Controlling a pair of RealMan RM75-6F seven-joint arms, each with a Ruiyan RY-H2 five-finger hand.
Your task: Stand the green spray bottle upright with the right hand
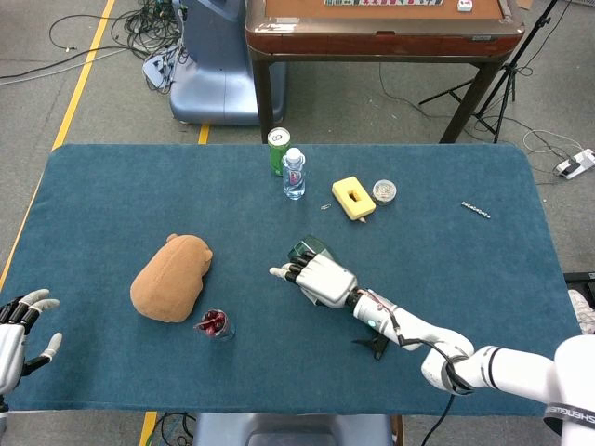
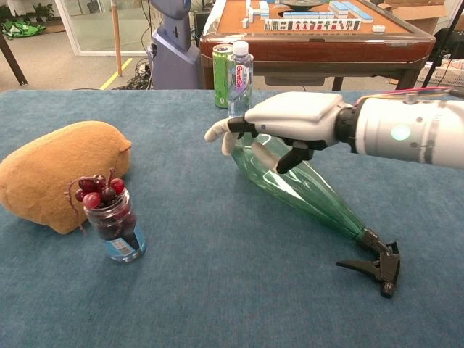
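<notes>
Fingers (image 2: 217, 132) of right hand (image 2: 290, 119) close together, curled loosely over the wide base of the green spray bottle (image 2: 308, 190), gripping nothing. Bottle lies on its side on the blue table (image 2: 217, 290), black trigger head (image 2: 377, 264) pointing toward the near edge. Left hand (image 1: 14, 330) open, fingers apart, at the table's near left edge.

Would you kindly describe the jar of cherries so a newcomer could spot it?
On the blue table, find the brown plush toy on the left. The cherry jar stands just in front of it: small, clear glass, blue label, dark red cherries heaped on top.
</notes>
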